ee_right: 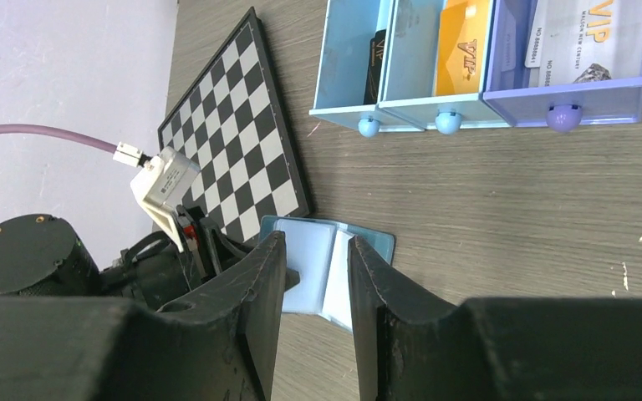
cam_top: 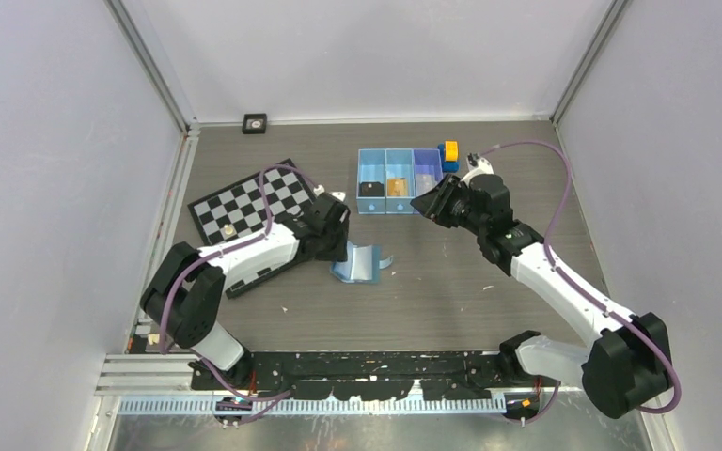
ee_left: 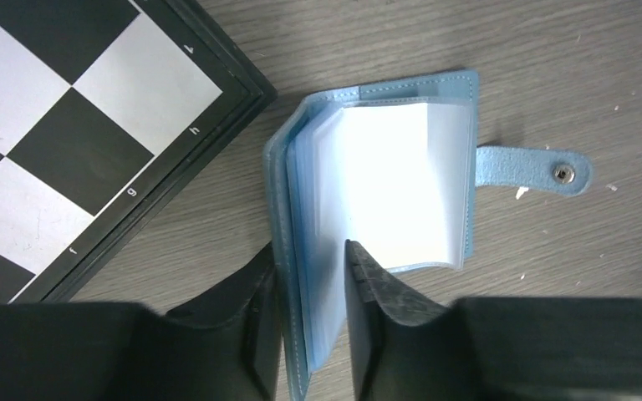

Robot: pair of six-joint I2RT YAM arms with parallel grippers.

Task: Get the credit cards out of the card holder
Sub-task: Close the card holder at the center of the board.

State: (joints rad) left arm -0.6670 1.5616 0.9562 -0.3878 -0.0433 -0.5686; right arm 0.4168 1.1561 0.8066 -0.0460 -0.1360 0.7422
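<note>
I see one blue card holder (cam_top: 357, 262) lying open on the table (cam_top: 432, 310), a bit left of the middle. The left gripper (ee_left: 309, 255) has its fingers close together on either side of the holder's cover and clear pages, but I cannot tell if it is squeezing. I count at least four credit cards (ee_right: 461, 50) in one tray (ee_right: 418, 110) at the far side: black left, gold middle, two whitish ones right. The right gripper (ee_right: 316, 238) hangs near it, partly open and holding nothing. There is also one chessboard (cam_top: 244, 202) at the far left, and the dark wood-look table has pale walls (cam_top: 56, 141) around it.
</note>
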